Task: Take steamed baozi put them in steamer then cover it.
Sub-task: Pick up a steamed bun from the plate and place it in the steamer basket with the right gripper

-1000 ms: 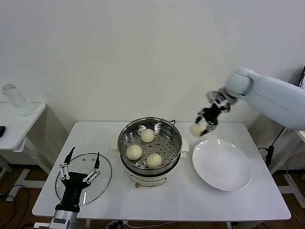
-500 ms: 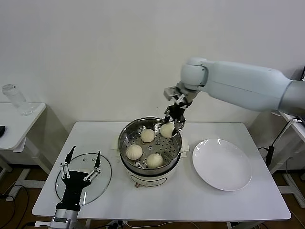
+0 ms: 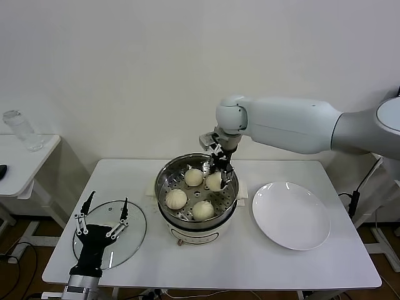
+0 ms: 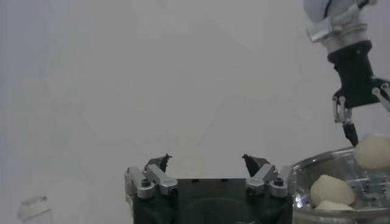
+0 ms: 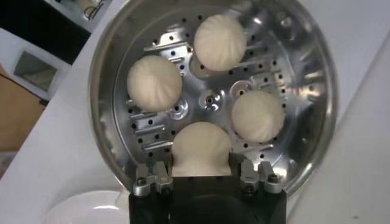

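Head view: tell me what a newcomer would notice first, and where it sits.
The long right arm reaches over the table, its tool shut on a baozi down inside the steamer at the table's middle. Three more buns already lie on the steamer's perforated tray. The glass cover lies flat at the near left under the open left tool, and an empty white plate sits to the steamer's right.

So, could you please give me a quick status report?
Right pincer shut on fourth baozi, inside steamer. Left pincer open over cover. Nothing obstructing.
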